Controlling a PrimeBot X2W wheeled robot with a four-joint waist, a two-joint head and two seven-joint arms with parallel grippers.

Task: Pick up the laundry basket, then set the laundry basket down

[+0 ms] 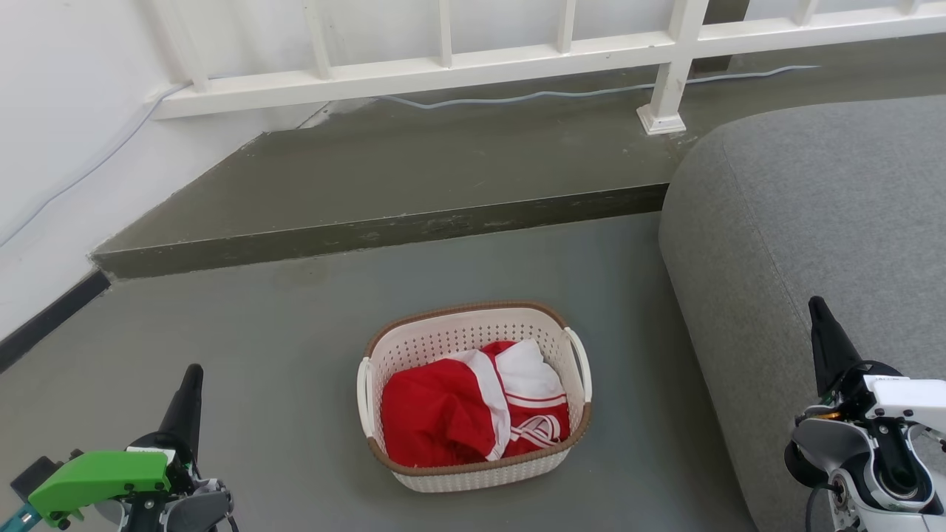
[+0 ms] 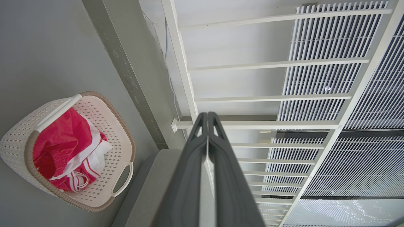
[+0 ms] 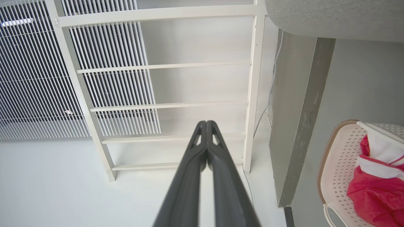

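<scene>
- The left end effector (image 1: 192, 380) sits low on the robot's left above the grey floor (image 1: 259, 355). Its two dark fingers are pressed together and hold nothing, and the left wrist view shows them meeting along their length.
- The right end effector (image 1: 819, 314) is on the right, in front of the grey sofa (image 1: 813, 207). Its fingers are likewise together and empty.
- The laundry basket (image 1: 480, 476) stands upright on the floor between the two end effectors, well apart from both. It is near the sofa, with a strip of floor between them.
- Red and white clothing (image 1: 443, 414) lies bunched inside the basket.
- One white loop handle sits at each short end, and neither is touched.
- Beyond the basket a raised step (image 1: 369, 229) crosses the floor, and a white railing (image 1: 480, 63) stands on it.
</scene>
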